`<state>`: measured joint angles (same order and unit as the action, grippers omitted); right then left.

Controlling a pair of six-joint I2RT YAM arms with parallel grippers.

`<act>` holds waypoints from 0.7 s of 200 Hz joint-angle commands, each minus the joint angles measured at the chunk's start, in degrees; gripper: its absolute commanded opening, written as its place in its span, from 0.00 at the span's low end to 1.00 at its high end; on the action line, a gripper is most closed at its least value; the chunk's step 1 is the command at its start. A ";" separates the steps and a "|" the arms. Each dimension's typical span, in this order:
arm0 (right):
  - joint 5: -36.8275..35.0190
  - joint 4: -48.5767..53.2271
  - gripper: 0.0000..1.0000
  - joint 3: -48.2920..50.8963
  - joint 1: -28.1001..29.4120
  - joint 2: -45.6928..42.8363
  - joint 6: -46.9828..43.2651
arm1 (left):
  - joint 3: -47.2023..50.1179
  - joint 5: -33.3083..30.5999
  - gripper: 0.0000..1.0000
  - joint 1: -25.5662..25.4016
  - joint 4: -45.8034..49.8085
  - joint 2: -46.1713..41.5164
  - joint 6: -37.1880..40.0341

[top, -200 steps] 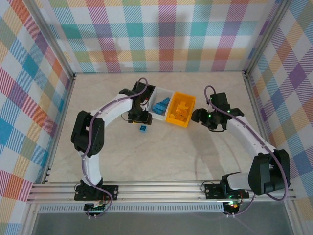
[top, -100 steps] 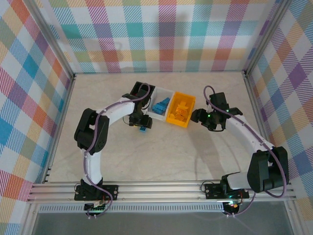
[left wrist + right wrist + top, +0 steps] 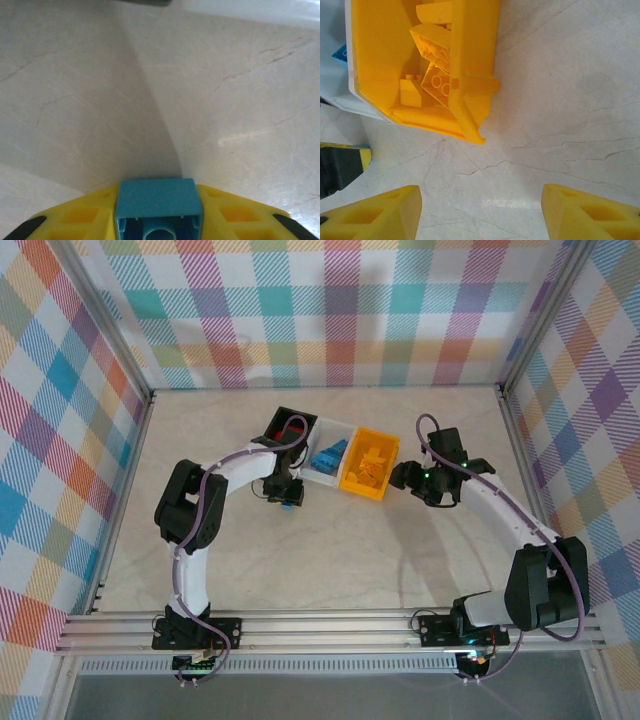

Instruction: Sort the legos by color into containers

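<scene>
Left claw [image 3: 288, 490] clamped on blue brick [image 3: 158, 197] close above surface [image 3: 225, 100], just in front of black bin [image 3: 300, 414]. 3 bins side by side in row. Black bin holds red brick [image 3: 293, 427]. White bin [image 3: 345, 432] holds blue bricks [image 3: 328, 454]. Yellow bin [image 3: 375, 50] holds yellow bricks [image 3: 437, 42]. Right claw [image 3: 480, 217] just right of yellow bin, fingers apart, empty.

Open tabletop [image 3: 340, 560] in front and at both sides; row of bins [image 3: 342, 427] mid-table.
</scene>
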<state>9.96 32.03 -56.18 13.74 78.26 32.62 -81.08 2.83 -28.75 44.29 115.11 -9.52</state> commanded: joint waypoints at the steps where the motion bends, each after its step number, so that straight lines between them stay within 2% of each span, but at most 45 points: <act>1: 0.61 -1.35 0.65 -1.66 0.67 0.32 1.06 | 1.24 1.37 0.35 -0.43 0.71 -0.68 -0.17; 36: 0.42 -1.25 0.65 -1.36 0.87 -0.36 0.92 | -4.57 2.47 0.32 -0.49 4.63 -2.78 -0.70; 64: -0.43 -0.74 0.65 -1.12 0.86 -1.41 -0.60 | -14.28 3.64 0.32 -0.77 6.95 -2.84 -1.72; 111: -1.00 -0.38 0.65 -1.45 0.81 -2.15 -1.40 | -37.63 4.81 0.34 -0.78 12.42 11.48 -1.24; 140: -1.93 -0.13 0.66 -2.22 0.87 -2.40 -2.85 | -50.02 4.98 0.41 -0.78 15.39 19.91 -0.72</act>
<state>9.13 31.73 -56.36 14.28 77.10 31.94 -124.14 6.68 -28.86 53.12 127.85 -10.70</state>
